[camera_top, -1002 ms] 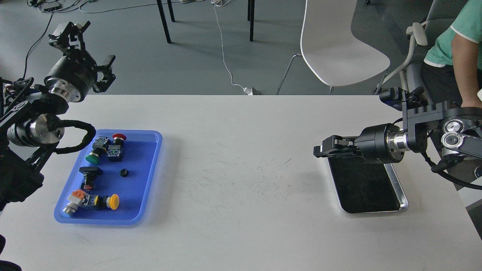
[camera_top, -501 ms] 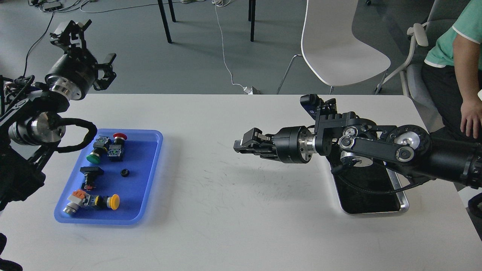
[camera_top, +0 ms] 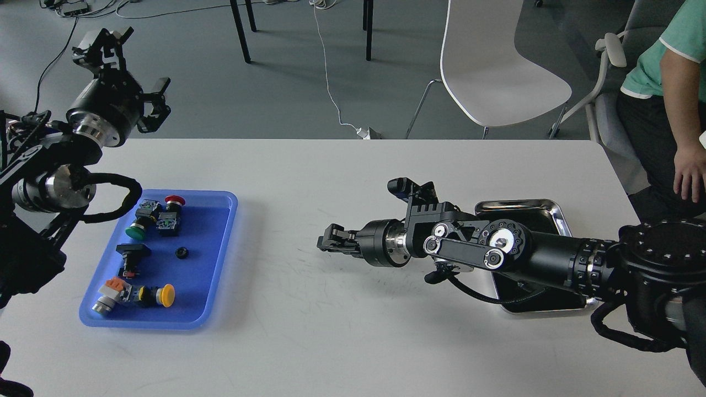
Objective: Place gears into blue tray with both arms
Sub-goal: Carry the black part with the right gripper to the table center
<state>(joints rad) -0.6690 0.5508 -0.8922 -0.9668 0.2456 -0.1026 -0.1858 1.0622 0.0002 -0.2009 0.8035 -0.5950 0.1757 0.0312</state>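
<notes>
Head view of a white table (camera_top: 342, 331). The blue tray (camera_top: 220, 259) lies at the left side of the table, its long axis running from the near edge toward the far edge, tilted slightly to the right at its far end. One gear (camera_top: 181, 253), a small black toothed disc, lies flat on the tray floor near the middle, apart from the other contents. Push-button switches (camera_top: 154, 216) with red and green caps occupy the tray's far end; a black switch (camera_top: 131, 253) sits to the left of the gear; a yellow-capped switch (camera_top: 149, 295) lies at the near end.

The left gripper (camera_top: 124, 71) is raised beyond the table's far-left corner, its fingers spread wide with nothing between them. The right arm (camera_top: 524, 256) extends leftward across the table, low over its surface; the right gripper (camera_top: 326, 243) points toward the blue tray, well apart from it. Its fingers appear drawn close together, but whether they hold anything cannot be told. A steel tray (camera_top: 546, 208) lies at the right, partly hidden by that arm.
</notes>
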